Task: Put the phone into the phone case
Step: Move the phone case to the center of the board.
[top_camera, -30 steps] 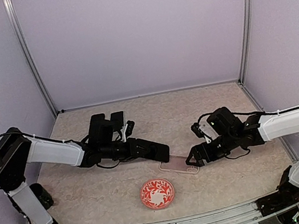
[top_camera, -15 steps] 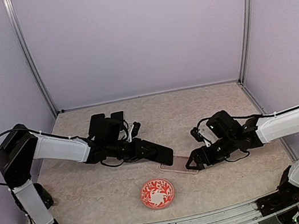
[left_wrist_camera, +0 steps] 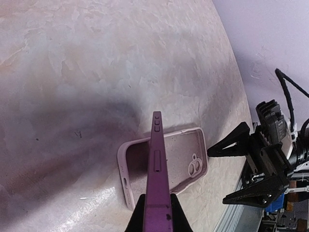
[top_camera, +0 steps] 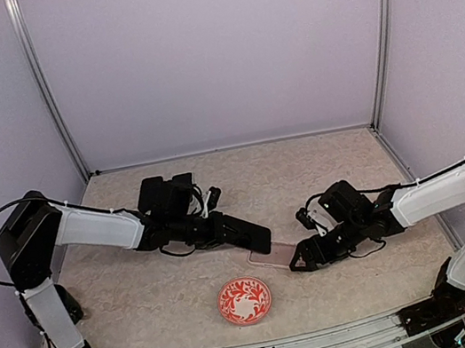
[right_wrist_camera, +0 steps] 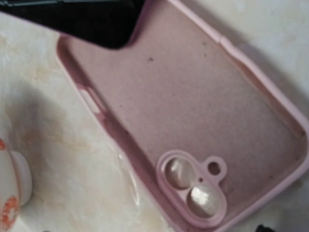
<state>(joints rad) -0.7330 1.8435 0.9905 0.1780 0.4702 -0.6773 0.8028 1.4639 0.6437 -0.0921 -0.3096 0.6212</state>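
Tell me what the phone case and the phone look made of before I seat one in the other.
Phone case: pink and matte, likely soft silicone, judging by the rounded moulded lip and the faintly fuzzy lining inside.
Phone: the purple side edge has a satin sheen, so probably metal, though coated plastic is possible. Its face looks dark and smooth.

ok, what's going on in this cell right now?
The left claw is shut on the phone, holding it tilted with its far end over the pink phone case, which lies open side up on the table. The right claw is open at the case's camera-cutout end, probably to brace it. The phone is not seated yet. A red patterned dish sits nearby, untouched.
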